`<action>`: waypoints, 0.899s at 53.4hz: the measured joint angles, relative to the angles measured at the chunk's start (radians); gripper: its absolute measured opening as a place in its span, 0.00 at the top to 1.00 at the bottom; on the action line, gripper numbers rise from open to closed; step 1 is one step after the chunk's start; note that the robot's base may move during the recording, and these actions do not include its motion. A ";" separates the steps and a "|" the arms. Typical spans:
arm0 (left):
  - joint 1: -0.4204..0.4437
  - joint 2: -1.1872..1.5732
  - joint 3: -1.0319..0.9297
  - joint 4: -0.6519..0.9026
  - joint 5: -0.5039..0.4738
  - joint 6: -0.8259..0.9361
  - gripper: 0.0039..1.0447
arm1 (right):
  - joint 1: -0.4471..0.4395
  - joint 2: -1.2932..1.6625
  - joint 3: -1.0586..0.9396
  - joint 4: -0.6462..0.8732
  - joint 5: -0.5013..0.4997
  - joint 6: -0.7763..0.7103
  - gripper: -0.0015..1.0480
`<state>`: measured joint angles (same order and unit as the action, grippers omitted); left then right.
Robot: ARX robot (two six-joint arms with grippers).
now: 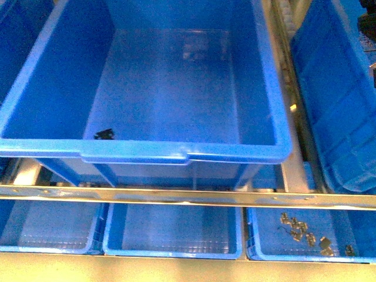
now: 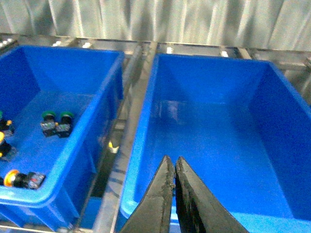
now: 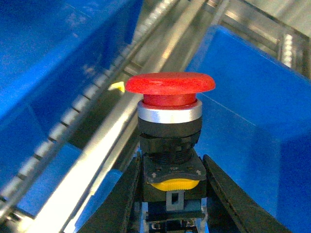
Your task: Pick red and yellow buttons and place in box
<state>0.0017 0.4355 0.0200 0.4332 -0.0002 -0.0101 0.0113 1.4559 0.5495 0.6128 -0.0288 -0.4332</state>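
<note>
My right gripper (image 3: 171, 167) is shut on a red button (image 3: 170, 85), gripping its black body, with the red cap pointing away from the jaws. It hangs over a metal rail, beside a blue box (image 3: 252, 102). My left gripper (image 2: 174, 161) is shut and empty, above the near rim of a deep blue box (image 2: 218, 141). The neighbouring box (image 2: 73, 145) holds a yellow-capped button (image 2: 22, 178) and two green-capped buttons (image 2: 57, 121). The front view shows a large blue box (image 1: 135, 150) with a small dark object (image 1: 104, 134) inside. Part of one arm shows there.
A metal rail (image 1: 188, 197) crosses below the big box, with three shallow blue trays under it. The right tray (image 1: 264, 249) holds several small metal parts (image 1: 305, 232). Another blue crate (image 1: 341, 117) stands at the right. A corrugated metal wall (image 2: 155, 22) is behind the boxes.
</note>
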 joint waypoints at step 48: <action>-0.001 -0.415 0.000 -0.427 0.000 0.001 0.98 | 0.013 -0.002 -0.007 0.006 0.019 0.013 0.74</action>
<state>0.0010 0.0204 0.0200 0.0063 -0.0006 -0.0090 0.0238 1.4536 0.5426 0.6189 -0.0093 -0.4206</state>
